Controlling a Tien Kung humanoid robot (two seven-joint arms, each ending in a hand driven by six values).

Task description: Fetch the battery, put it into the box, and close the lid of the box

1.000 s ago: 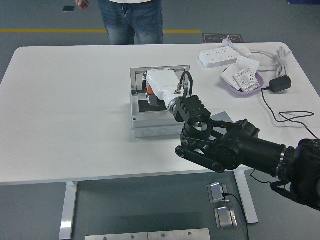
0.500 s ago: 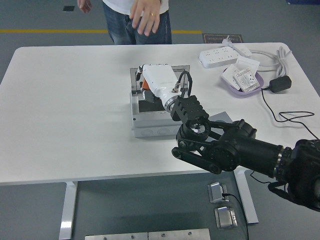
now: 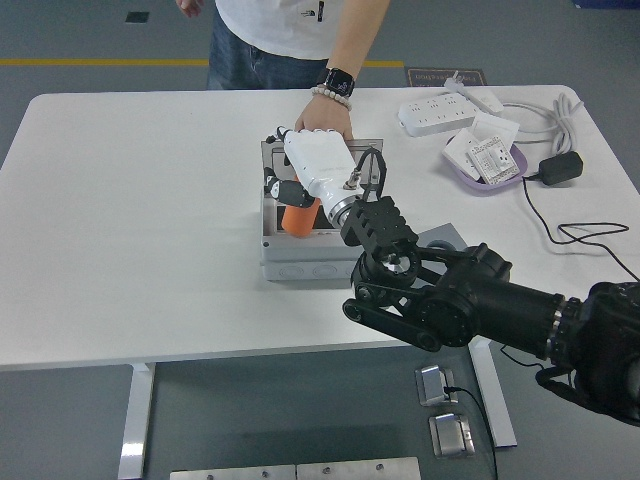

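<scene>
Head view: right robot hand (image 3: 300, 180) around orange battery (image 3: 297, 217), box (image 3: 300, 262) interior mostly hidden.

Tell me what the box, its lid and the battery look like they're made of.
Box: probably light grey moulded plastic, matte, with round marks on its front wall. Lid: looks like brushed metal or grey plastic; unclear. Battery: orange, smooth, likely a plastic sleeve.
</scene>
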